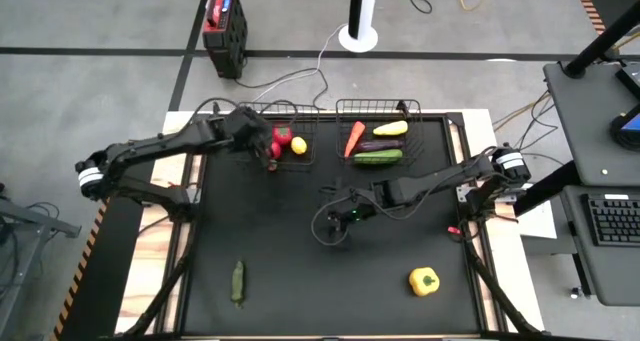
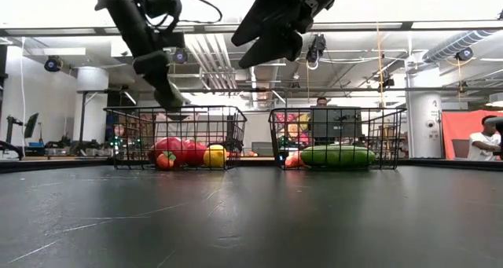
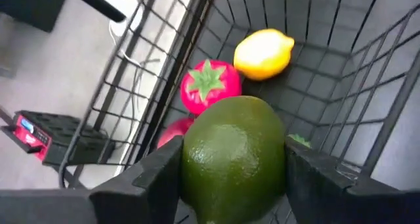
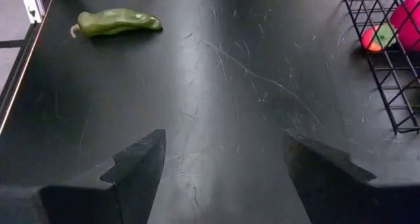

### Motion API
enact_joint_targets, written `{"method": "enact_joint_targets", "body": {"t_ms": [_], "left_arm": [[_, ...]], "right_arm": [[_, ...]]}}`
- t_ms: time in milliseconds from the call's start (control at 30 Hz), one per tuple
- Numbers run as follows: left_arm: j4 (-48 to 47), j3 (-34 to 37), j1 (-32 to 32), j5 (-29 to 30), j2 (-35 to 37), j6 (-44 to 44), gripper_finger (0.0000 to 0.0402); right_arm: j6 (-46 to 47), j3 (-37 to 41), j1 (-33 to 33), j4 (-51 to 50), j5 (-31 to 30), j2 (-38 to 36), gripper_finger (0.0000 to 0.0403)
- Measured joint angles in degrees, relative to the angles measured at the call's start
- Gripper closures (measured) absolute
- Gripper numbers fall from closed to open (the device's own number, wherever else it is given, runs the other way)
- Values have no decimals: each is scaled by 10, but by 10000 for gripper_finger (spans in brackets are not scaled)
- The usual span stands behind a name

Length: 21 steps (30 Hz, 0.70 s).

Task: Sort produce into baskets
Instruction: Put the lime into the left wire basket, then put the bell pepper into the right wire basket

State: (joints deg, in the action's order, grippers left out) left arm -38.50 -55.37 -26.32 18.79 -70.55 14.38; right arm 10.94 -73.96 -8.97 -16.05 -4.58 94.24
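Left end effector [image 3: 233, 184] gripping smooth round avocado [image 3: 233, 155], above wire-mesh basket [image 3: 367, 73]

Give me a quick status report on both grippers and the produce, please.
Left gripper shut on green avocado, above left basket. Right gripper open, empty, mid-table. Green pepper and yellow pepper unsorted on the mat. Nothing blocking.

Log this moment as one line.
left gripper: holds avocado over left basket | right gripper: open, empty, mid-table | loose: green pepper, yellow pepper
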Motion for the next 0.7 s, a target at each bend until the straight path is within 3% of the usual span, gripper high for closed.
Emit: {"method": "enact_joint_targets", "body": {"t_ms": [400,700], "left_arm": [[-3,0,-10,4,-49,10,158],[0,0,-9,17,-41,5,147]], "right_arm": [[0,1,0,-1,0,0,112],[-1,1,0,-1,0,0,112]]}}
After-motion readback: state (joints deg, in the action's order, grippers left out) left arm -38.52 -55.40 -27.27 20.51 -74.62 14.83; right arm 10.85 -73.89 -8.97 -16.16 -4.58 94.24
